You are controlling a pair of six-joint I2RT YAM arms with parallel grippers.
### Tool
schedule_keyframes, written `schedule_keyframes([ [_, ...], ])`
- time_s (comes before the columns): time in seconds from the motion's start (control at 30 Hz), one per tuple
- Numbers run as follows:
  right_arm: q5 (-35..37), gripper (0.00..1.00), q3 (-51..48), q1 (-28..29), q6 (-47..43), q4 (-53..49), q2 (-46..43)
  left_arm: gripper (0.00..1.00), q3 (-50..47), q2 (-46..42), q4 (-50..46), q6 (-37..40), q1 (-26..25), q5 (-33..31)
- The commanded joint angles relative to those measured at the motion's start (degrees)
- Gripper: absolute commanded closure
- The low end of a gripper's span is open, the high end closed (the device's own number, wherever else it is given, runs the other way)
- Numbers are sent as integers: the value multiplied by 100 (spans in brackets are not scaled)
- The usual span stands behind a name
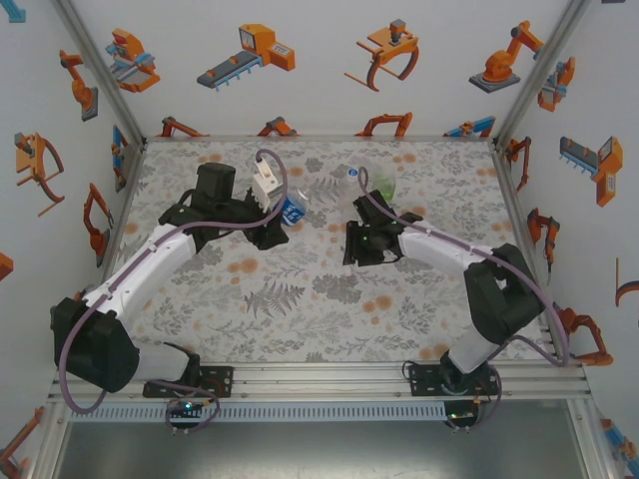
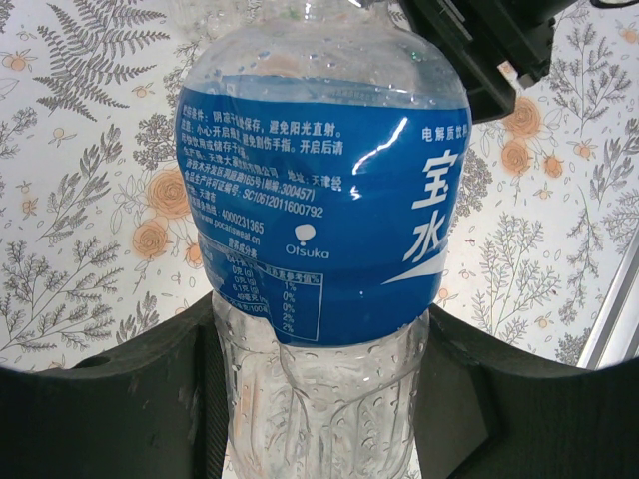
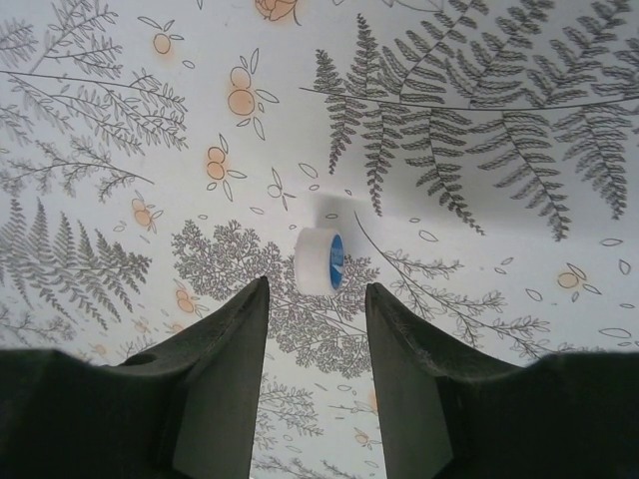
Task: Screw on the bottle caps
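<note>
My left gripper (image 2: 319, 399) is shut on the lower body of a clear bottle with a blue label (image 2: 319, 190), its black fingers (image 2: 120, 409) pressing on both sides. Its mouth is cut off by the top edge of the left wrist view. From above, this bottle (image 1: 294, 210) sits at the tip of the left gripper (image 1: 281, 224), left of the table's centre. A small white bottle cap with a blue face (image 3: 320, 259) lies on its side on the cloth. It is just beyond the tips of my open right gripper (image 3: 317, 289) and nothing is between the fingers.
A plain colourless bottle (image 1: 348, 180) and a green-tinted bottle (image 1: 385, 186) stand at the back of the flower-print table (image 1: 300, 319). The right gripper (image 1: 353, 242) hovers right of centre, and its black body (image 2: 479, 50) shows behind the held bottle. Printed walls close in three sides.
</note>
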Motion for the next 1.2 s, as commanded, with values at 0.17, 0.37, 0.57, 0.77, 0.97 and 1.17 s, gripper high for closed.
schedule_keyframes([
  [0.17, 530, 60, 411, 337, -34, -747, 730, 100, 197, -37, -54, -8, 26, 155],
  [0.37, 672, 66, 412, 487, -24, -828, 763, 100, 199, -62, -57, -1, 26, 150],
  [0.57, 714, 74, 435, 505, -36, -911, 760, 100, 196, -58, -67, -5, 25, 150],
  [0.77, 1207, 77, 555, 505, -288, -1298, 688, 100, 203, -50, -65, -4, 26, 157],
  [0.97, 2733, 79, 964, 505, -907, -2230, 961, 100, 197, -51, -70, -4, 27, 158],
  [1.17, 3660, 80, 1132, 693, -1127, -2364, 1464, 100, 206, -74, -91, 0, 24, 140],
])
